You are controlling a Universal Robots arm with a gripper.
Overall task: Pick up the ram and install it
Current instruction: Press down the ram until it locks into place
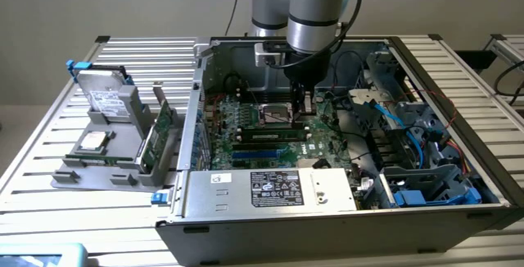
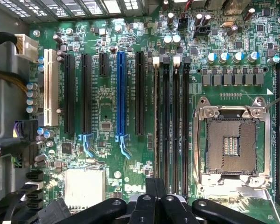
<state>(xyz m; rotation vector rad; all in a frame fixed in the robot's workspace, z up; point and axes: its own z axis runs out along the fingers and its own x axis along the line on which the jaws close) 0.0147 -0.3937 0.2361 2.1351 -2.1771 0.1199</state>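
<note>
The ram [image 1: 274,136] stands on edge in a memory slot of the motherboard, the slot farthest from the CPU socket [image 1: 274,115]. In the wrist view the ram [image 2: 157,121] shows as a thin line running the length of that slot, beside three bare black slots [image 2: 176,121]. My gripper [image 1: 305,113] hangs inside the open case over one end of the ram. Its black fingertips [image 2: 156,186] are together in line with that slot. I see nothing between them. Whether they touch the ram I cannot tell.
The case walls [image 1: 196,95] close in around the arm. Blue and black cables [image 1: 393,119] and drive cages sit on the exterior view's right, with the power supply [image 1: 270,187] in front. Outside the case a grey rack [image 1: 107,169] holds a hard drive [image 1: 102,95] and a green expansion card [image 1: 159,132].
</note>
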